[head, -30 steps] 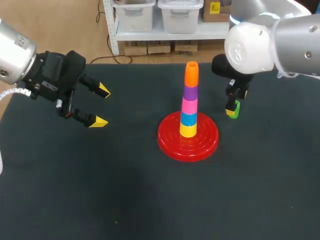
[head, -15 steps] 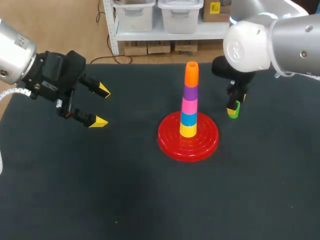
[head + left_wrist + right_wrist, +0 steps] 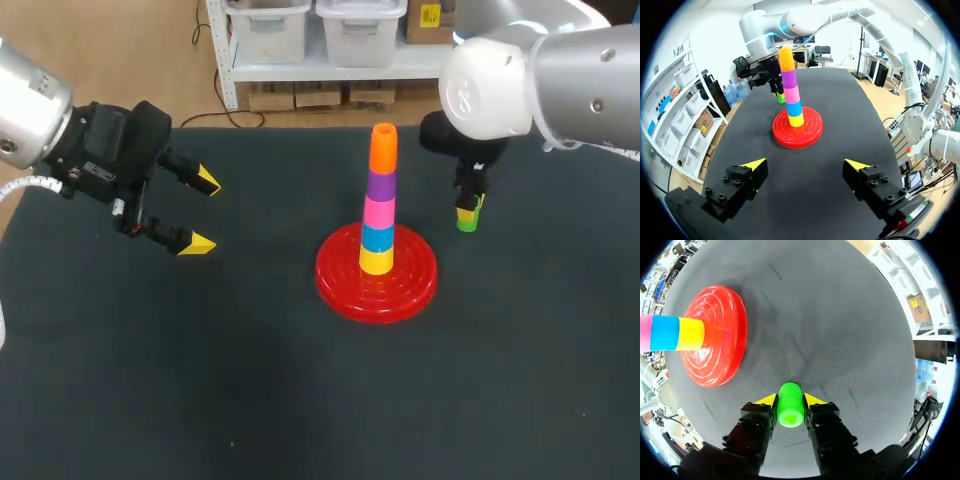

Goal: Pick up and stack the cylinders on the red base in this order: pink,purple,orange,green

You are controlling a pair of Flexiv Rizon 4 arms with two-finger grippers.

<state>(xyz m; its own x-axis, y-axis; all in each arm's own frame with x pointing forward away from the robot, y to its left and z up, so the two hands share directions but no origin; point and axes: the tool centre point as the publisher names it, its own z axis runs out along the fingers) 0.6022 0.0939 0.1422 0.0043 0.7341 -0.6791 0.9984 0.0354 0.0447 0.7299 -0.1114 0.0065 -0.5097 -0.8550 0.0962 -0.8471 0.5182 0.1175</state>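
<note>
The red base (image 3: 340,283) sits on the dark desk (image 3: 300,400) and carries a stack of yellow (image 3: 376,261), blue (image 3: 377,237), pink (image 3: 378,212) and purple (image 3: 380,186) cylinders, with the orange cylinder (image 3: 383,148) on top. Well off to its left, the left arm's jaws stand wide apart, holding nothing. Slightly farther back, near the base's right edge, the right arm's jaws are clamped on the green cylinder (image 3: 467,218).
</note>
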